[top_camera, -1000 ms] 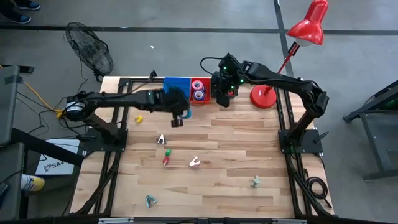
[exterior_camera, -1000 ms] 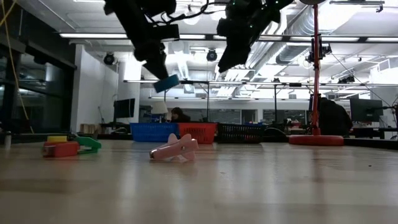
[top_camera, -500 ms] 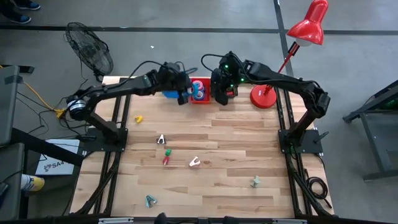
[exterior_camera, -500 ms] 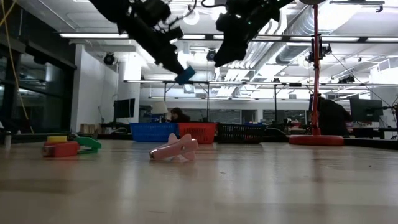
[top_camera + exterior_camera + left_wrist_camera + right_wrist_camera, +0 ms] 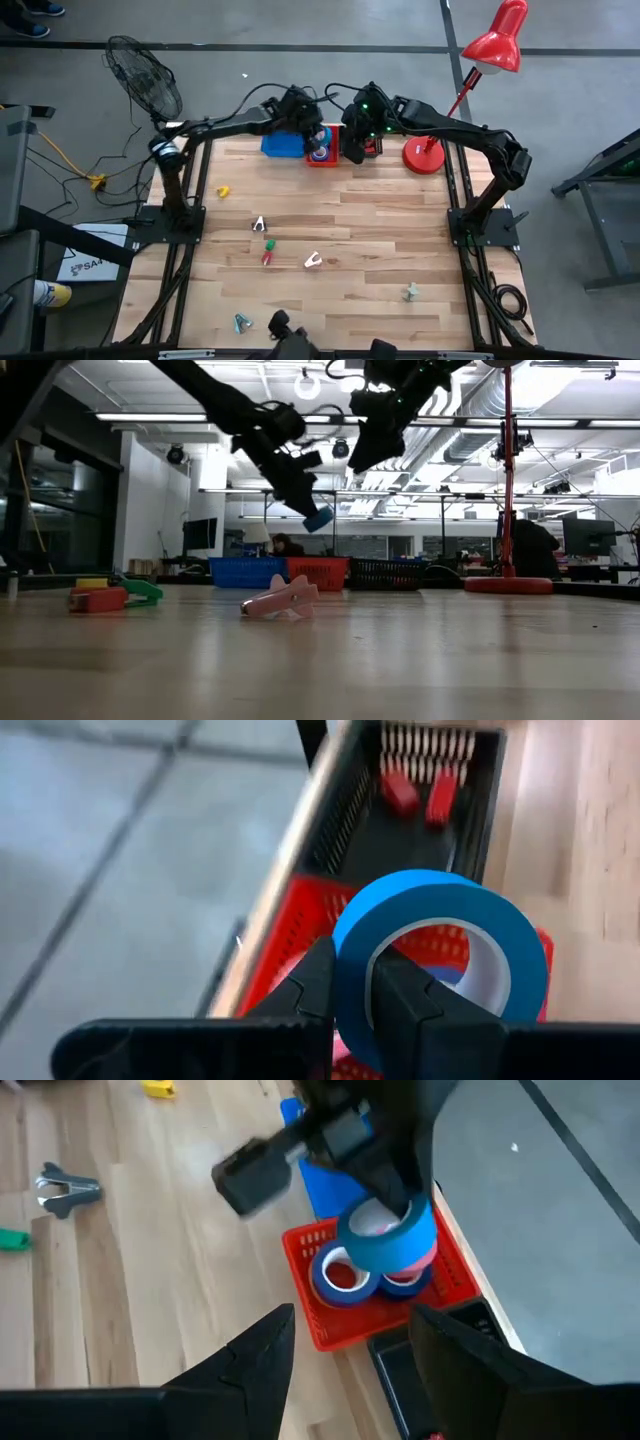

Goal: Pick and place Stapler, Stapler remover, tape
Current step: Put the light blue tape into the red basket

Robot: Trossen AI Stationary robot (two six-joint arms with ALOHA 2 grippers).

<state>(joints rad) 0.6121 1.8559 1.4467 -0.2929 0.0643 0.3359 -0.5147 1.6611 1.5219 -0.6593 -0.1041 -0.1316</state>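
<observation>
The left gripper (image 5: 316, 138) hangs above the middle basket (image 5: 322, 159) at the table's far edge, holding a roll of tape (image 5: 392, 1240) directly over the two rolls (image 5: 345, 1275) lying in that basket. To this gripper's left sits another basket (image 5: 276, 146); to its right, a third basket (image 5: 430, 820) holds two small items. The right gripper (image 5: 352, 140) hovers just right of the left one, over that third basket. Farther right stands the lamp base (image 5: 423, 156). Nearer than both grippers, staple removers (image 5: 313, 261) lie scattered on the table (image 5: 380, 240).
</observation>
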